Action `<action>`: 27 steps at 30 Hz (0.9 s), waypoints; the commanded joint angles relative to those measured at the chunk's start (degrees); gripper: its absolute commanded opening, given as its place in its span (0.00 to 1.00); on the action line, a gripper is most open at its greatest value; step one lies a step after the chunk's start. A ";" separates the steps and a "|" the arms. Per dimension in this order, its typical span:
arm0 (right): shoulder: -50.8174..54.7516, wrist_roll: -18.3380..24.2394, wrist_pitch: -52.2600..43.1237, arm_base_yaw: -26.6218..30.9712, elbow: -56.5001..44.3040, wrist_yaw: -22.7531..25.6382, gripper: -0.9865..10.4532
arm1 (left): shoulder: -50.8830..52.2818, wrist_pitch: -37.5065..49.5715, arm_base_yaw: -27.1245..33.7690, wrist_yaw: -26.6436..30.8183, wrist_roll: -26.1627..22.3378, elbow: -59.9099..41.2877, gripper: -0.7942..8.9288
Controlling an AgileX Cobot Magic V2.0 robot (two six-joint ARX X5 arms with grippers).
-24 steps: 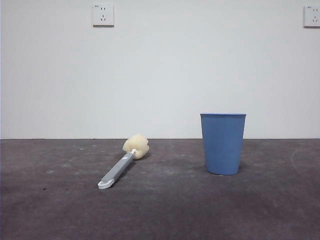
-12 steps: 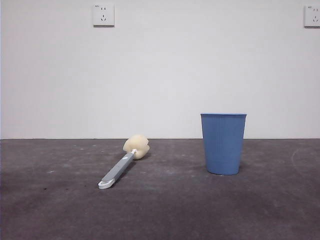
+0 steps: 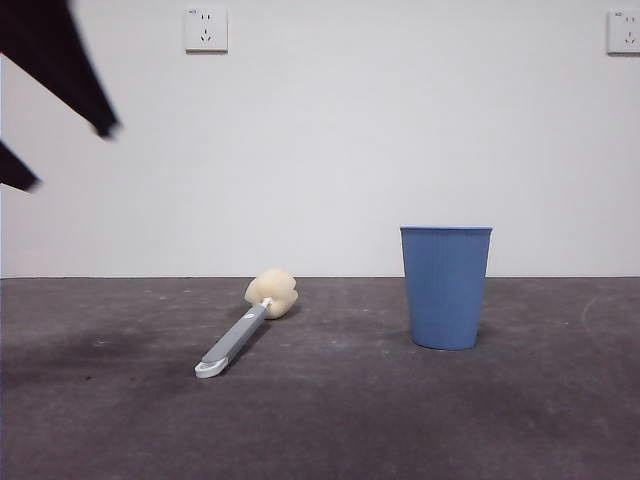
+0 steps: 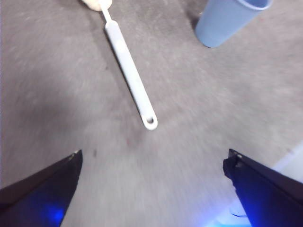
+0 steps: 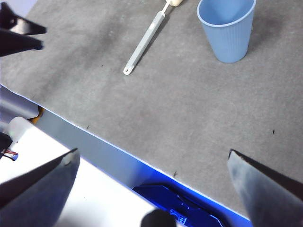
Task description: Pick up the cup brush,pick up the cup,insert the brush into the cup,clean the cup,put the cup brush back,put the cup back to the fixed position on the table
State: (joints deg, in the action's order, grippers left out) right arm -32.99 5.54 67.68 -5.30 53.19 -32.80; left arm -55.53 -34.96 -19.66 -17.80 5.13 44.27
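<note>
At upper left of the front view: left hand (image 3: 65, 155), jaws wide, above the worktop (image 3: 330, 420) | cup brush (image 3: 245, 325) lying flat, left of centre | cup (image 3: 446, 287) upright, right of centre | right hand (image 5: 151, 161) wide apart, holding nothing

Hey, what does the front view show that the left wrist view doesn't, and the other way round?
Only the front view shows the white wall with its two sockets and the full cream-yellow sponge head of the long grey-handled cup brush.

Only the left wrist view shows the hanging hole at the brush's white tip.

Both show the upright ribbed blue plastic cup and the dark grey matte table.
</note>
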 commanded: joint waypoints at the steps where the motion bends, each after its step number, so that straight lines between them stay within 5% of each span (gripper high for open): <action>1: -0.68 -0.15 -0.35 -0.15 0.22 0.13 0.58 | -5.09 4.74 -4.24 5.86 3.85 0.13 0.60; 9: -2.54 -0.15 -0.37 -0.15 0.22 0.11 0.58 | -22.43 9.97 -10.86 16.46 6.62 5.64 0.60; 27: -3.02 -0.15 -0.50 -0.15 0.22 0.11 0.58 | -43.95 11.10 -14.12 23.56 8.87 16.20 0.59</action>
State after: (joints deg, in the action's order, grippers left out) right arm -36.05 5.54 67.61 -5.30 53.19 -32.82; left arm -98.72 -24.29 -33.58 5.45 13.21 60.55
